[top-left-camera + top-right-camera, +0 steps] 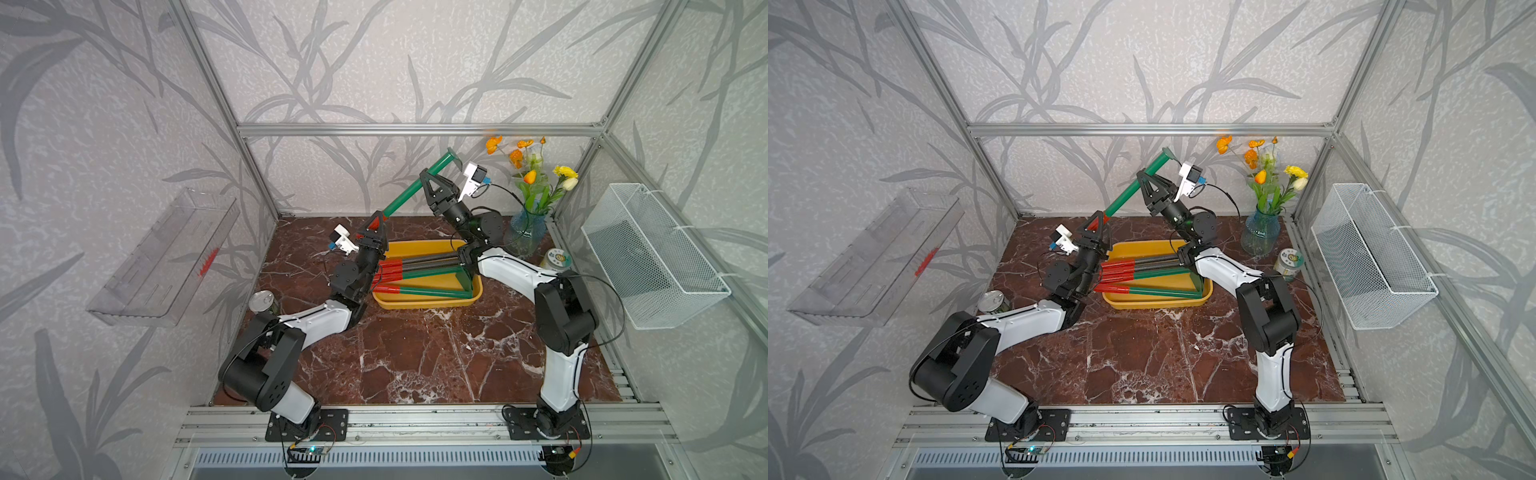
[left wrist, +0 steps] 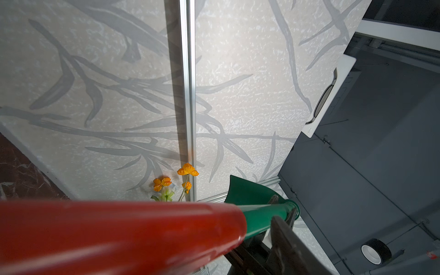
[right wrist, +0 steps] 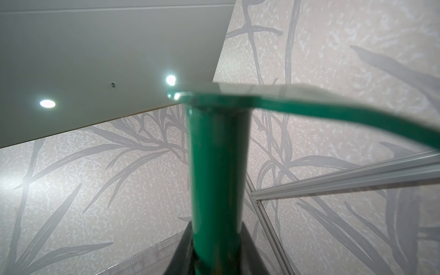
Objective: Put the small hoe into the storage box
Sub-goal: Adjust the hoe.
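Tools (image 1: 428, 272) occupy storage box (image 1: 419, 305) beneath held hoe (image 1: 405, 197).

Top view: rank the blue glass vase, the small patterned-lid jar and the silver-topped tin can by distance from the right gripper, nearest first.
In a top view, from the right gripper, shut on the small hoe at its green shaft:
1. blue glass vase: back right corner.
2. small patterned-lid jar: right edge, just in front of the vase.
3. silver-topped tin can: far left side, further forward.
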`<state>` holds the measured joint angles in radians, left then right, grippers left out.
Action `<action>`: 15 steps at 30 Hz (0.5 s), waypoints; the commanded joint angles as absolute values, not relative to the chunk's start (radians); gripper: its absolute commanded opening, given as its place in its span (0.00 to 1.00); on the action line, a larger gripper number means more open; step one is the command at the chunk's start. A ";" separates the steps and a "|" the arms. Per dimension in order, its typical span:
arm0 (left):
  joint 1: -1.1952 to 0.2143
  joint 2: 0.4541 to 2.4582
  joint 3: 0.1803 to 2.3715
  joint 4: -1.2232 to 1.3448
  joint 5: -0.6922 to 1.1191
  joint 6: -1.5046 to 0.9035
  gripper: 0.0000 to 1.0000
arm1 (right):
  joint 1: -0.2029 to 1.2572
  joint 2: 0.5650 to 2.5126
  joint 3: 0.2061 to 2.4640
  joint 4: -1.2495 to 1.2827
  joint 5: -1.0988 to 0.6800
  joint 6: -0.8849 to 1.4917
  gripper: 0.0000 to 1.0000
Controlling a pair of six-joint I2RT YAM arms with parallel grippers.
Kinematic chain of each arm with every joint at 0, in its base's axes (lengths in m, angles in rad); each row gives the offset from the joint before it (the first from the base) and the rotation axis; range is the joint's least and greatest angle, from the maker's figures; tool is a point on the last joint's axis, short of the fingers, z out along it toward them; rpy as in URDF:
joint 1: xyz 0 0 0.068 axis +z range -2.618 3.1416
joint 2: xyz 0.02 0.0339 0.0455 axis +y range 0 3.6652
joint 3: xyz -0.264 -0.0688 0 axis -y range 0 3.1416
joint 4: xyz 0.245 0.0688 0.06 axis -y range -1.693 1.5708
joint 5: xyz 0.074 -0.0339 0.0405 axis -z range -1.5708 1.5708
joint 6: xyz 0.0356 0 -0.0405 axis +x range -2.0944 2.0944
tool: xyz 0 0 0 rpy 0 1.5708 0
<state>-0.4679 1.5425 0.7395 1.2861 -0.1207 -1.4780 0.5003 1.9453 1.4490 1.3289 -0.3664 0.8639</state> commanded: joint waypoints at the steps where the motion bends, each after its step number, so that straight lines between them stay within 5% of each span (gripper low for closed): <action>1: -0.448 1.525 0.775 1.382 -0.151 -1.464 0.63 | 0.503 1.868 1.395 1.405 -0.395 0.862 0.00; 15: -0.432 1.511 0.793 1.382 -0.188 -1.474 0.36 | 0.516 1.845 1.267 1.406 -0.374 0.848 0.00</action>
<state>-0.4358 1.5425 0.7410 1.2961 -0.1825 -1.4853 0.5137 1.8935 1.2732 1.3525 -0.3649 0.8841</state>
